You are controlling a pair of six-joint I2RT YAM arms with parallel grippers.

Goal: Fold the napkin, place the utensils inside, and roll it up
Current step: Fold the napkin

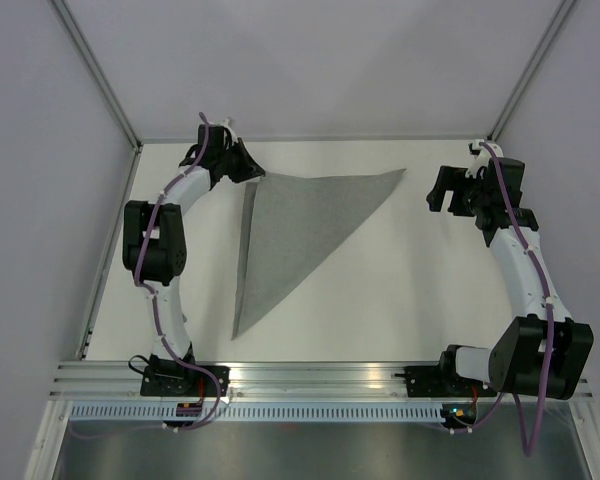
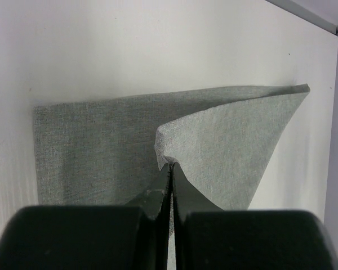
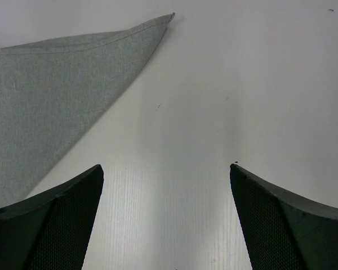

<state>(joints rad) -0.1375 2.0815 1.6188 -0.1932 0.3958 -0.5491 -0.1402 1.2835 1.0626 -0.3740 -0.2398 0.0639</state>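
Note:
The grey napkin lies on the white table folded into a triangle, with points at the far left, far right and near left. My left gripper is shut on its far left corner. In the left wrist view the closed gripper pinches a lifted flap of the napkin. My right gripper is open and empty, just right of the napkin's far right tip. In the right wrist view the napkin lies to the left of the open gripper. No utensils are in view.
The white table is bounded by grey walls at left, right and back. An aluminium rail runs along the near edge, where both arm bases sit.

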